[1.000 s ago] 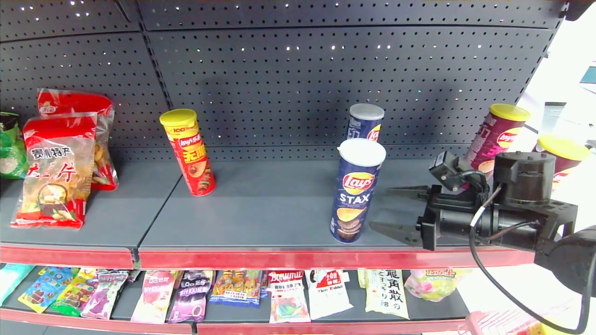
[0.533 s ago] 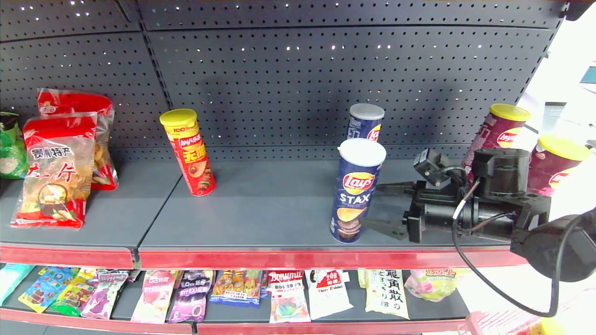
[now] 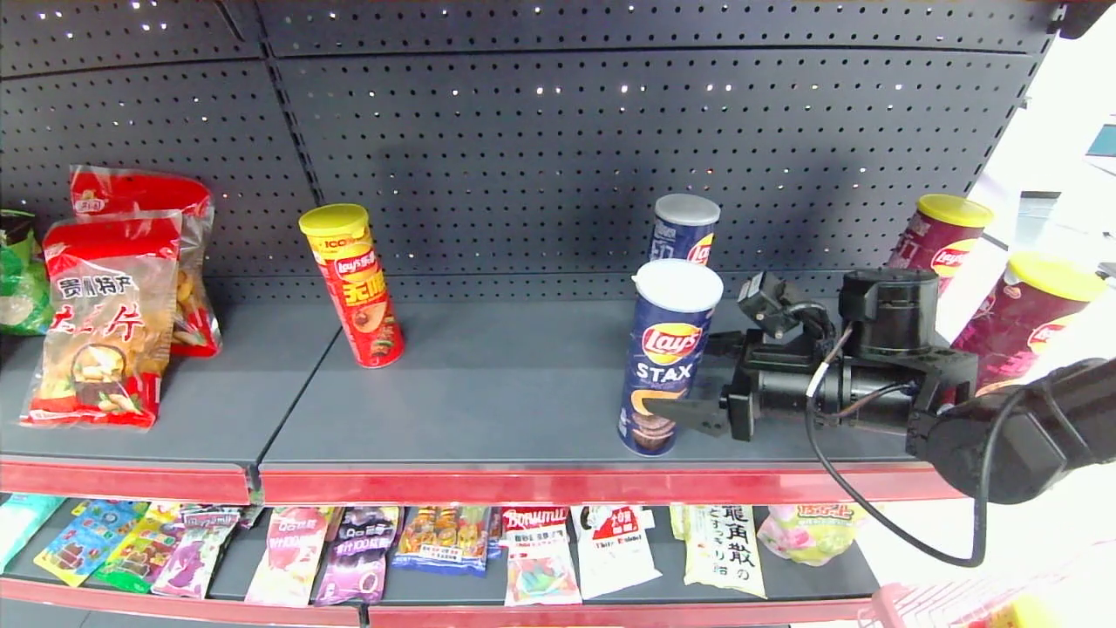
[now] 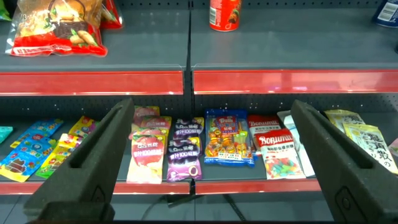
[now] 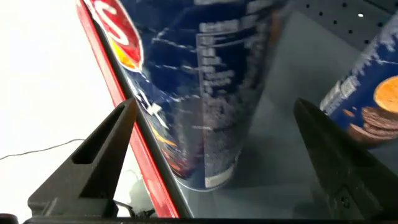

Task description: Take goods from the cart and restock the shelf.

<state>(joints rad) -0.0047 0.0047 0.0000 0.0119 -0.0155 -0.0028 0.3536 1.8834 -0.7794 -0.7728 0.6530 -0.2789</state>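
Observation:
A blue chips can [image 3: 667, 358] with a white lid stands upright near the front edge of the grey shelf [image 3: 488, 392]. My right gripper [image 3: 682, 375] is open and level with the can's lower half. One finger passes in front of the can and the other runs behind it. In the right wrist view the blue chips can [image 5: 211, 93] stands between the spread fingers of my right gripper [image 5: 214, 180], with no visible contact. My left gripper [image 4: 205, 158] is open and holds nothing, facing the lower shelf's snack packets [image 4: 230, 140].
A second blue can [image 3: 684, 228] stands behind the first. A red can with a yellow lid [image 3: 353, 283] stands mid-left, and two maroon cans [image 3: 937, 240] stand at the right end. Red snack bags [image 3: 100, 318] sit far left. A red cart rim [image 3: 959, 602] shows bottom right.
My right gripper has moved left along the shelf, from beside the blue can to having its open fingers on both sides of it. The can has not moved.

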